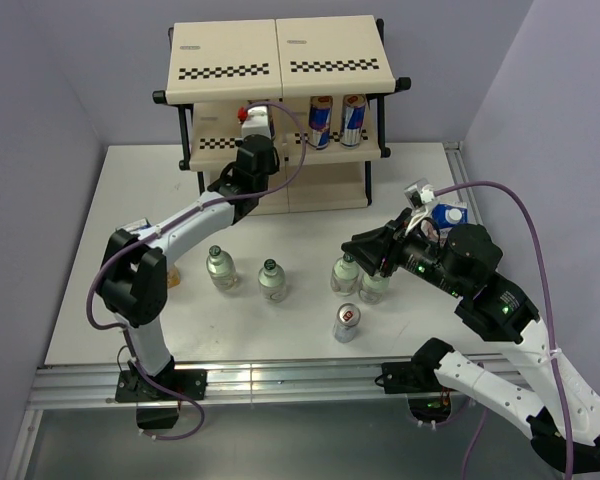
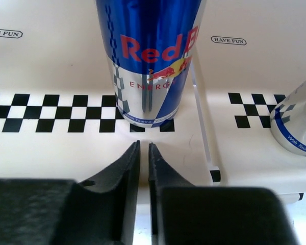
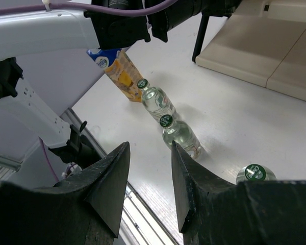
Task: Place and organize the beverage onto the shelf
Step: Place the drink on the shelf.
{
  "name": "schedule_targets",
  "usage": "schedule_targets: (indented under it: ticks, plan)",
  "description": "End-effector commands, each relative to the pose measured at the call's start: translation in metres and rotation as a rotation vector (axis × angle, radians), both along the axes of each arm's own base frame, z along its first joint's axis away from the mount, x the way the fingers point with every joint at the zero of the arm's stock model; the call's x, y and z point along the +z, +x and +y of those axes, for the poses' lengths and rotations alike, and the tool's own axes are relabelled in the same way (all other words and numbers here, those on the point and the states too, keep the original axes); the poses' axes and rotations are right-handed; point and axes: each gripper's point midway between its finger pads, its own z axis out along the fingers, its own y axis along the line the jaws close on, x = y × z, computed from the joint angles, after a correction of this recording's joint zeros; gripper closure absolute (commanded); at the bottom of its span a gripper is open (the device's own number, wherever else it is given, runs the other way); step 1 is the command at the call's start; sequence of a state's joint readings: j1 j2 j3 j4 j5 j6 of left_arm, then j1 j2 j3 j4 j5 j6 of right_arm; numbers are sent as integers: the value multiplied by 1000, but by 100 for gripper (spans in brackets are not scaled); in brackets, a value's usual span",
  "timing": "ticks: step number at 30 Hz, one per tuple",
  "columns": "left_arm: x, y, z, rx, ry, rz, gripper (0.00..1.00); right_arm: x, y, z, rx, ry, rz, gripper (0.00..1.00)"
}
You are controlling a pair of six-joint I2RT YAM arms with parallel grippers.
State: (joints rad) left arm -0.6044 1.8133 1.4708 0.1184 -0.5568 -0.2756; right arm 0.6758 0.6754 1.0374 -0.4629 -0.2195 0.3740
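A blue-and-silver can (image 2: 148, 61) stands upright on a cream tier of the shelf (image 1: 325, 45). It fills the upper middle of the left wrist view, and its base rests on the black-and-white checkered strip. A second can (image 2: 298, 122) shows at the right edge of that view, on the neighbouring panel. In the top view a pair of cans (image 1: 321, 122) stands side by side on the middle tier, right of centre.

The left pincer (image 2: 144, 145) is clenched and empty. Its black tips are almost touching each other and sit just short of the first can, apart from it.

On the white table (image 1: 150, 180) below the shelf, a lone can (image 1: 347, 322) stands in the lower centre. Four green-capped bottles stand upright in a loose row above it:
- one bottle (image 1: 218, 268) at the left
- the next bottle (image 1: 271, 280) beside it
- a third bottle (image 1: 345, 272) and a fourth bottle (image 1: 376, 288) close together at the right

A yellow carton (image 3: 120, 76) sits at the upper left of the right wrist view, behind the far bottles and near the left arm. A bluish carton (image 1: 448, 215) stands at the right of the top view, behind the right arm.

The right pincer (image 3: 149, 145) hangs over the table just beside the two right-hand bottles. It is released, with a clear gap between its fingers and nothing in it.
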Motion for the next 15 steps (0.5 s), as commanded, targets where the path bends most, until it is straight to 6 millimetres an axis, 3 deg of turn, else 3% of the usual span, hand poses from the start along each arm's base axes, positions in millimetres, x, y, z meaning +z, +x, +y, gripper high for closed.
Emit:
schedule_targets:
  ticks: [1, 8, 15]
  plan:
    - [-5, -9, 5, -9, 11, 31, 81, 11, 1, 2, 9, 34, -38, 55]
    - [4, -14, 6, -14, -12, 19, 66, 9, 4, 2, -3, 21, -38, 54]
    - [21, -30, 13, -25, -57, -10, 39, -3, 14, -2, -52, -17, -22, 47]
